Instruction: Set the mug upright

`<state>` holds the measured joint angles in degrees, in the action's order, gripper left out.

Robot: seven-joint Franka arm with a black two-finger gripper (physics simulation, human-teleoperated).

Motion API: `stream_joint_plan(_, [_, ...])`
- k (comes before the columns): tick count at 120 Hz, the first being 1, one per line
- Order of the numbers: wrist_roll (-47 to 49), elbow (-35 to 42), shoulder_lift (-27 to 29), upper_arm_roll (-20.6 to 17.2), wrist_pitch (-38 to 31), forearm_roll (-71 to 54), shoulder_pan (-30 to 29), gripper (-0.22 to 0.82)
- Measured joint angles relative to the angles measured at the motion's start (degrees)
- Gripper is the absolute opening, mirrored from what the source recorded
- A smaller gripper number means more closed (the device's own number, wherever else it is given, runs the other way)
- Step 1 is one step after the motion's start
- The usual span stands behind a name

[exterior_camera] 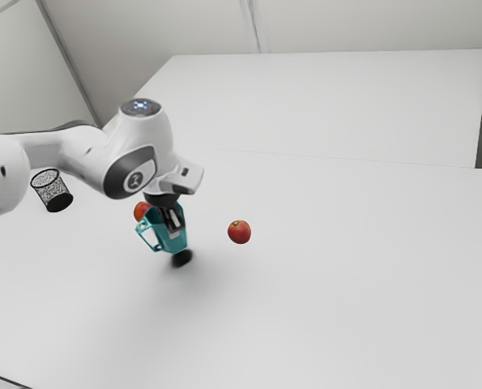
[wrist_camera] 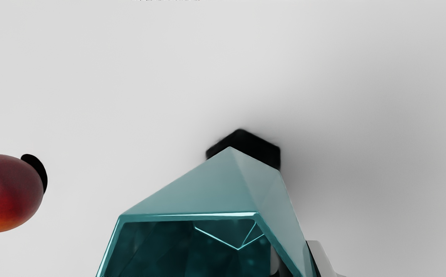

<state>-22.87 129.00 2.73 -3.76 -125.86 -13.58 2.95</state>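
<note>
Exterior view; tool (exterior_camera: 174,228) grips raised mug's (exterior_camera: 171,243) wall; table (exterior_camera: 209,279) gap to fruit (exterior_camera: 239,232)

"Where's the exterior view from?"
"Beside the arm (exterior_camera: 70,151), well back, angled down across the table (exterior_camera: 330,300)."
"And the wrist view?"
"The arm's end, close above, facing down. Both share mug (exterior_camera: 173,241) and table."

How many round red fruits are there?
2. One fruit sits to the exterior view's right of the teal faceted mug; another peeks out behind it. More could hide behind the white arm.
</note>
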Motion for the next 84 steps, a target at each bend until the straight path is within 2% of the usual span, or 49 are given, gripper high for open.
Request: stream_joint_plan(84, [11.54,-2.67,-7.11,-1.05,-3.90,-0.13,0.34,-0.18])
